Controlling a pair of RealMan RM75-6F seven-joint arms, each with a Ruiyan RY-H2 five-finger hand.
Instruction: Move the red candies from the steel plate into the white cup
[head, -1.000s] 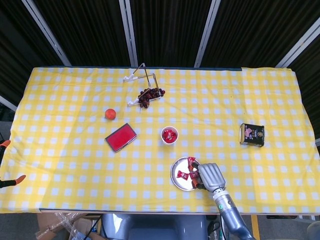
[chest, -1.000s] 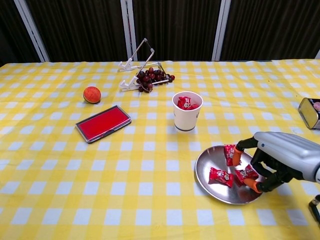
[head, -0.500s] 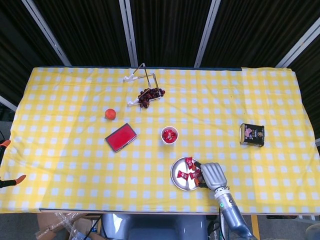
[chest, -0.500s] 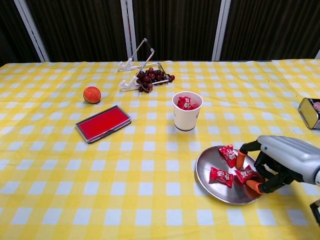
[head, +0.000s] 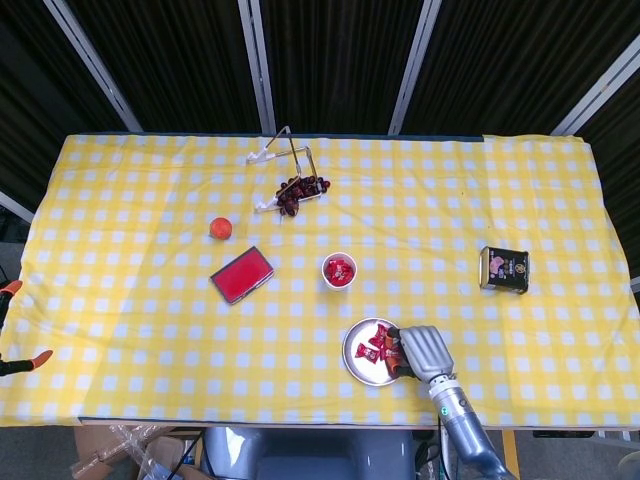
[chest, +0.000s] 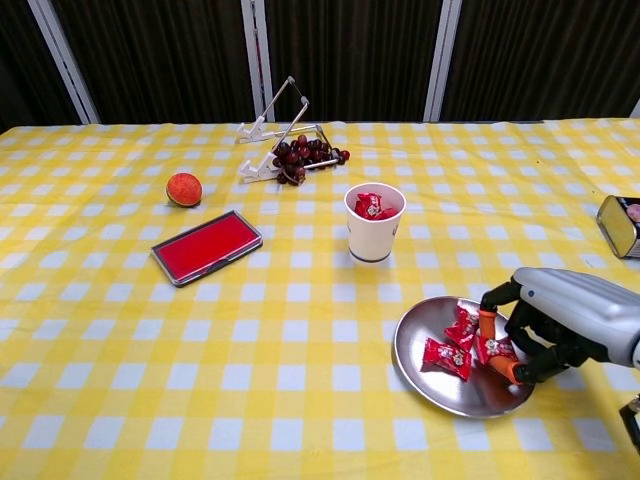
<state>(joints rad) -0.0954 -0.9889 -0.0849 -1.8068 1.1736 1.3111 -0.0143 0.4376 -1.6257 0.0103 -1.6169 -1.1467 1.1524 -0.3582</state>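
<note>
The steel plate (chest: 425, 375) (head: 355, 362) lies near the table's front edge, with three red candies on it. One candy (chest: 447, 357) lies to the left, another (chest: 462, 324) toward the back. My right hand (chest: 565, 318) (head: 424, 351) reaches in from the right. Its orange-tipped fingers (chest: 487, 323) pinch the third candy (chest: 494, 348), which still lies on the plate. The white cup (chest: 374, 238) (head: 339, 272) stands upright behind the plate, with red candies inside. Only two orange fingertips (head: 38, 357) of my left hand (head: 12, 325) show at the left edge, spread apart, holding nothing.
A red flat case (chest: 207, 246) lies left of the cup. An orange fruit (chest: 184, 188) sits behind it. Dark grapes (chest: 305, 155) lie by a white wire stand (chest: 270, 125) at the back. A small tin (chest: 622, 224) stands at the right edge.
My right hand's fingers have drawn together around the right-hand candy. The candies now sit bunched closer, and the plate has shifted slightly.
</note>
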